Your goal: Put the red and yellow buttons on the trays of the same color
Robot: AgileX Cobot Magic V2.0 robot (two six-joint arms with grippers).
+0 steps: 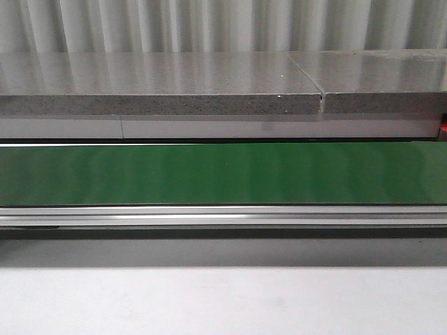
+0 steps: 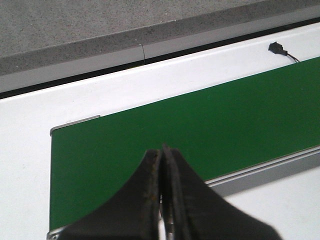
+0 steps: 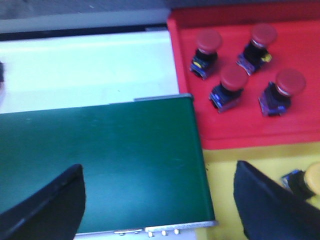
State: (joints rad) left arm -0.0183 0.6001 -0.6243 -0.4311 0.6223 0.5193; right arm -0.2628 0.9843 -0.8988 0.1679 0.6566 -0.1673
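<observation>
In the right wrist view, several red buttons (image 3: 232,85) stand on the red tray (image 3: 300,127). Beside it lies the yellow tray (image 3: 222,192), with one yellow button (image 3: 307,182) partly hidden behind a finger. My right gripper (image 3: 160,200) is open and holds nothing; it hangs over the end of the green belt (image 3: 100,165) and the yellow tray's edge. My left gripper (image 2: 161,152) is shut with nothing in it, above the other end of the green belt (image 2: 175,135). The front view shows neither gripper and no buttons.
The green conveyor belt (image 1: 223,173) runs across the front view, with a metal rail (image 1: 223,215) along its near side and a grey stone ledge (image 1: 160,105) behind it. A small black connector (image 2: 276,48) lies on the white surface.
</observation>
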